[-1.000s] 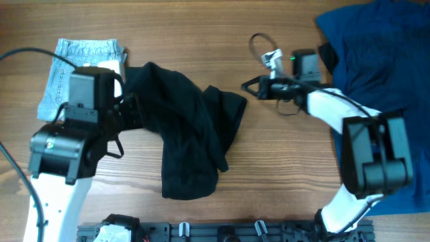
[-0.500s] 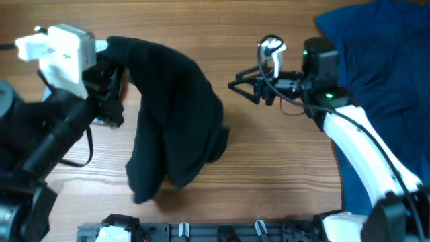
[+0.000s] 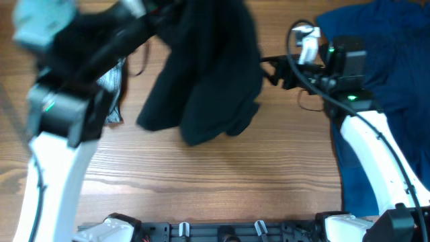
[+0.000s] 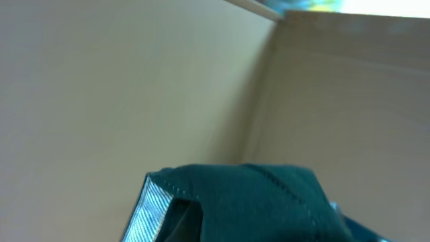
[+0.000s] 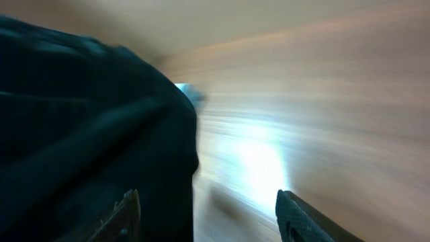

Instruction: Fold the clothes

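Observation:
The black shorts (image 3: 208,74) hang in the air over the table's far middle, bunched, held from above by my raised left gripper (image 3: 164,8), which is shut on them. In the left wrist view only a fold of the dark shorts (image 4: 255,202) shows against a pale wall. My right gripper (image 3: 267,71) is open just right of the hanging cloth. In the blurred right wrist view the shorts (image 5: 87,121) fill the left side, their edge reaching in past the left finger (image 5: 124,216). The light-blue denim shorts (image 3: 114,91) peek out under my left arm.
The royal-blue garment (image 3: 390,47) lies spread over the table's right side, under and behind my right arm. Bare wooden table (image 3: 215,181) lies in front of the hanging shorts. A black rail with clips (image 3: 222,232) runs along the near edge.
My left arm has swung up and to the right, lifting the black shorts off the table. My right gripper has opened and shifted right and back, beside the hanging cloth.

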Controlling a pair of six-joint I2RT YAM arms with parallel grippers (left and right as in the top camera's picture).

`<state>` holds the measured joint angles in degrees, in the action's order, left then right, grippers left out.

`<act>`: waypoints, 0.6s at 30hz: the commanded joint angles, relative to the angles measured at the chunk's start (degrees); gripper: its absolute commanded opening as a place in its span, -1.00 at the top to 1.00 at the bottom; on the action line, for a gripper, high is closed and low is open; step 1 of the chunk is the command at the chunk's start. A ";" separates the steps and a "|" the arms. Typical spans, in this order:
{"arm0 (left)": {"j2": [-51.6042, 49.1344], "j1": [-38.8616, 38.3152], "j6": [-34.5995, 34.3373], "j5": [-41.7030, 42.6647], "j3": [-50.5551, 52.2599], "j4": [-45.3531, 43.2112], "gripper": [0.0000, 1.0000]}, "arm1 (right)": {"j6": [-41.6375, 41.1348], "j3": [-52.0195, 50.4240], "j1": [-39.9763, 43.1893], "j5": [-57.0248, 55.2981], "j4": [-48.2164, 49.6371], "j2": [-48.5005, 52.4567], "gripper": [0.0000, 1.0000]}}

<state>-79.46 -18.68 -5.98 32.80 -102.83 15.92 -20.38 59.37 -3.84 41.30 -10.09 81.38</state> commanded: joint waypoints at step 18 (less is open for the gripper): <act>0.66 16.06 2.08 -29.62 -6.58 61.72 -0.70 | 8.41 0.13 -1.03 -22.58 -11.85 9.94 -0.65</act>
<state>-78.17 -2.87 -3.36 -1.34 -108.47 77.62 -11.84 59.40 -2.31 34.06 -22.09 85.25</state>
